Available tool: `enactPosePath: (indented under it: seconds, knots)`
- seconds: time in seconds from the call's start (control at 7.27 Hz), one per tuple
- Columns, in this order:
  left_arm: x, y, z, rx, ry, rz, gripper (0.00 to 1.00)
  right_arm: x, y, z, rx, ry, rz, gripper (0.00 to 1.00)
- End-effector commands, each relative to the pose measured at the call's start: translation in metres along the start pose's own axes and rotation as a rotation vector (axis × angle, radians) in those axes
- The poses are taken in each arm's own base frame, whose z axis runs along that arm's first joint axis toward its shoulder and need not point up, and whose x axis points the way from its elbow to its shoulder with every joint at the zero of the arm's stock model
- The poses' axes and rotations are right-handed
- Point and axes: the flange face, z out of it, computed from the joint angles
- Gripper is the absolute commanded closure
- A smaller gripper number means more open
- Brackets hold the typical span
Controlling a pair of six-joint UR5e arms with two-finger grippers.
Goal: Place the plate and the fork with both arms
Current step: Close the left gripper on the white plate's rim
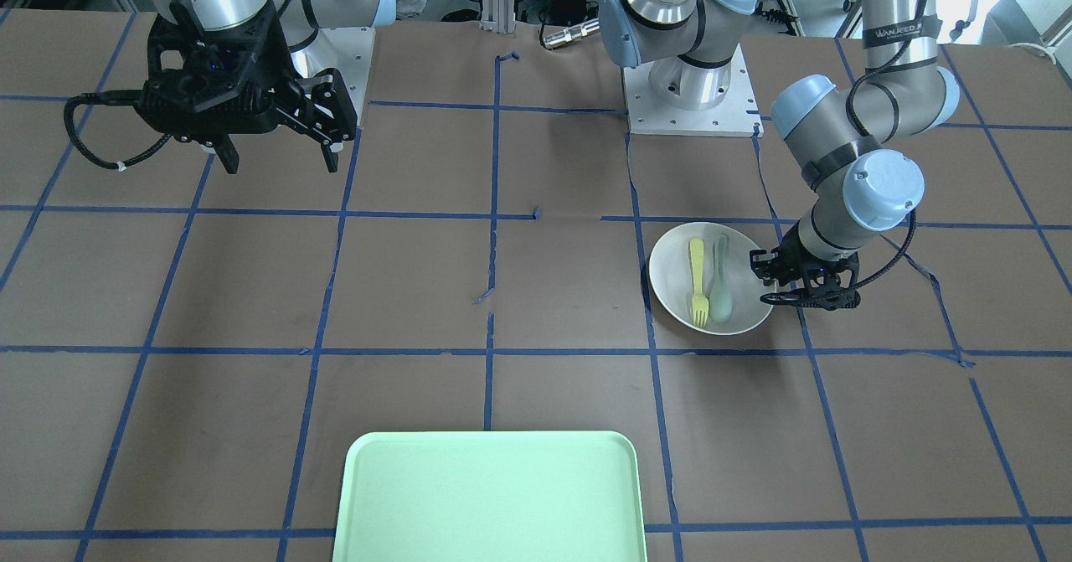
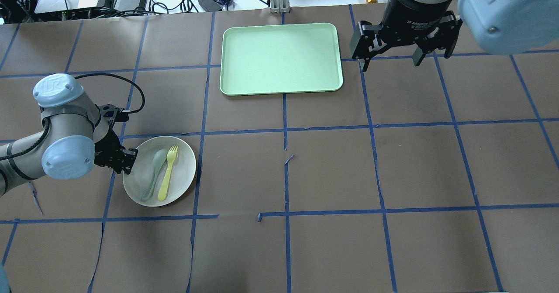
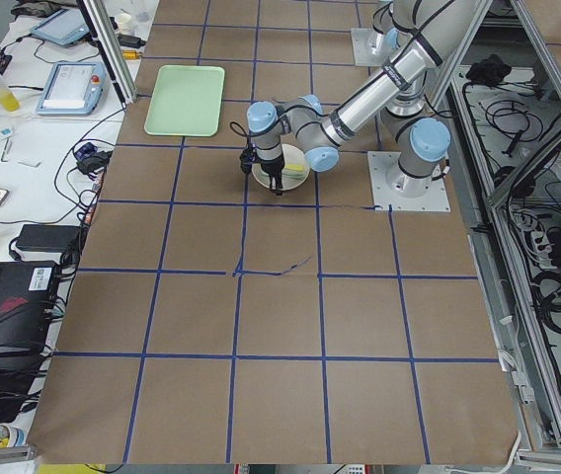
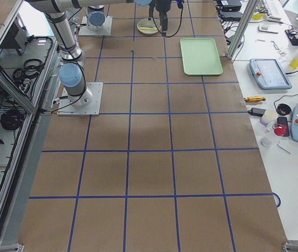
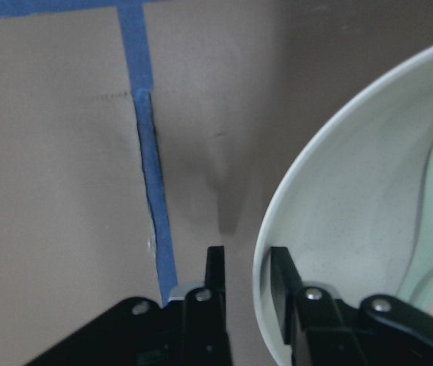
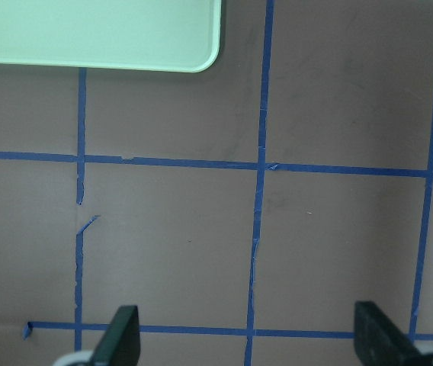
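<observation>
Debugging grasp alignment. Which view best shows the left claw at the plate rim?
Left wrist-mounted: the left claw straddles the rim of the plate, one finger inside, one outside with a gap. Overhead and front-facing show only the claw meeting the plate's edge. Side views: too small. Right wrist-mounted: neither.

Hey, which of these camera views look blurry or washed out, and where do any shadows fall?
Left wrist view: the plate rim is very close and soft, and the left gripper throws a dim shadow on the table. Front-facing view: the top right corner is blown out white. Right wrist view: the tape lines look crisp.
</observation>
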Motion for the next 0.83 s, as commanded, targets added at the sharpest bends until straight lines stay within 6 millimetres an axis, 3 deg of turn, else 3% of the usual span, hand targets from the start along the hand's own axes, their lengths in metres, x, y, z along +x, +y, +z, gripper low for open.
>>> enactPosePath:
  seconds: [0.0,0.28,0.69]
  knots:
    - [-0.0006,-0.0008,-0.0011,0.001,-0.002,0.000,0.91,0.0000,-0.0001,-0.0006,0.001,0.000,0.000,0.00]
    - [-0.0005,-0.0006,-0.0009,-0.001,-0.001,-0.002,1.00,0.0000,0.0000,0.0001,0.000,0.000,0.000,0.00]
    - [-0.0037,-0.0016,-0.0078,0.015,-0.002,-0.003,1.00,-0.0002,0.0001,0.0001,0.000,-0.002,0.000,0.00]
